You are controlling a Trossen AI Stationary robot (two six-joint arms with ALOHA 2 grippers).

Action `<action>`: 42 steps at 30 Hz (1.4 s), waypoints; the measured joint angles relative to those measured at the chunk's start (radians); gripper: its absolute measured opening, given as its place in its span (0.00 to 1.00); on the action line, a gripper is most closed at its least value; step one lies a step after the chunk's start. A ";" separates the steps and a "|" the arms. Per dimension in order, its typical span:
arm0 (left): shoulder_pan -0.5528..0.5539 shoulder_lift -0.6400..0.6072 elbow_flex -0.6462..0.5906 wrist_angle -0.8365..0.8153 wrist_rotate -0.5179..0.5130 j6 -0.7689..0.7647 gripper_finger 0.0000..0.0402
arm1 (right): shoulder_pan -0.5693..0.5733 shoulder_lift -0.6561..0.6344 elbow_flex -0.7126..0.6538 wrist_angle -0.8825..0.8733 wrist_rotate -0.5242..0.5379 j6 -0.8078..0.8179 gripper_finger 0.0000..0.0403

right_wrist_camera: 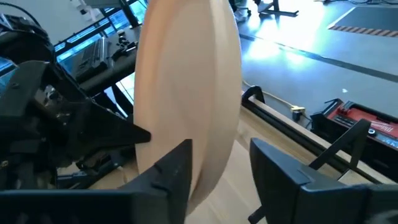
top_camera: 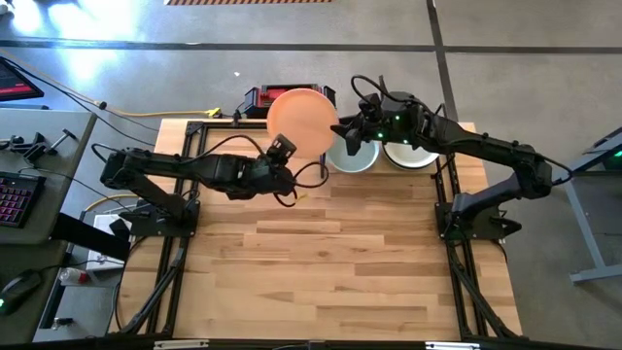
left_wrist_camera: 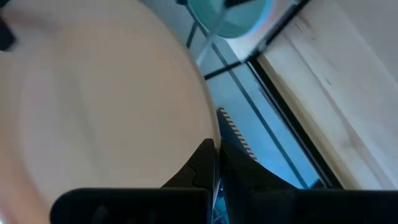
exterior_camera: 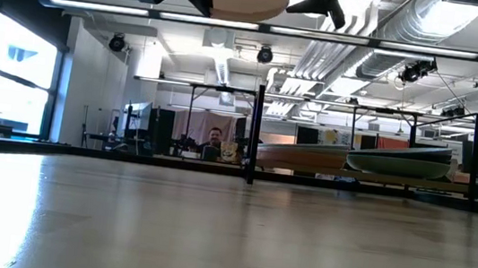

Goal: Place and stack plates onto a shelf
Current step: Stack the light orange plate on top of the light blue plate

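Left tool (top_camera: 284,148) clamps the terracotta plate (top_camera: 302,122) by its rim at frame top-centre; right tool (right_wrist_camera: 221,171) straddles it with fingers apart — a mistimed handover drops it.

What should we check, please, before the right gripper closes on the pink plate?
1. Left gripper shut on pink plate: ok.
2. Right gripper open: ok.
3. Plate rim between the right fingers: ok, going by the right wrist view.
4. Plate raised above the shelf: ok.
5. Plates already stacked on the shelf: ok.
6. Free spot for this plate: cannot tell.
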 joint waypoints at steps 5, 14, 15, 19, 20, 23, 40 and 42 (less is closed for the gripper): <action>0.000 0.000 0.000 0.068 0.002 0.069 0.00 | 0.000 0.000 0.000 0.000 0.000 0.024 0.24; -0.001 0.000 0.000 0.077 0.015 0.073 0.01 | -0.001 0.001 0.000 -0.002 0.009 0.081 0.04; -0.001 0.000 0.000 0.077 0.022 0.072 0.02 | -0.002 0.001 0.000 -0.002 0.008 0.093 0.04; 0.000 0.000 0.000 0.080 0.068 0.033 0.04 | -0.001 0.001 -0.001 -0.006 0.008 0.097 0.02; 0.000 0.000 0.000 0.083 0.071 0.005 0.05 | -0.001 0.001 -0.001 -0.006 0.007 0.096 0.01; 0.000 0.009 0.002 0.082 0.065 -0.069 0.05 | -0.002 0.001 -0.001 -0.006 0.008 0.100 0.01; -0.007 0.010 0.001 0.080 0.064 -0.289 0.06 | -0.012 0.001 -0.001 -0.012 -0.004 0.107 0.01; -0.014 0.011 0.001 0.078 0.065 -0.341 0.06 | -0.016 0.001 -0.001 -0.012 -0.004 0.108 0.01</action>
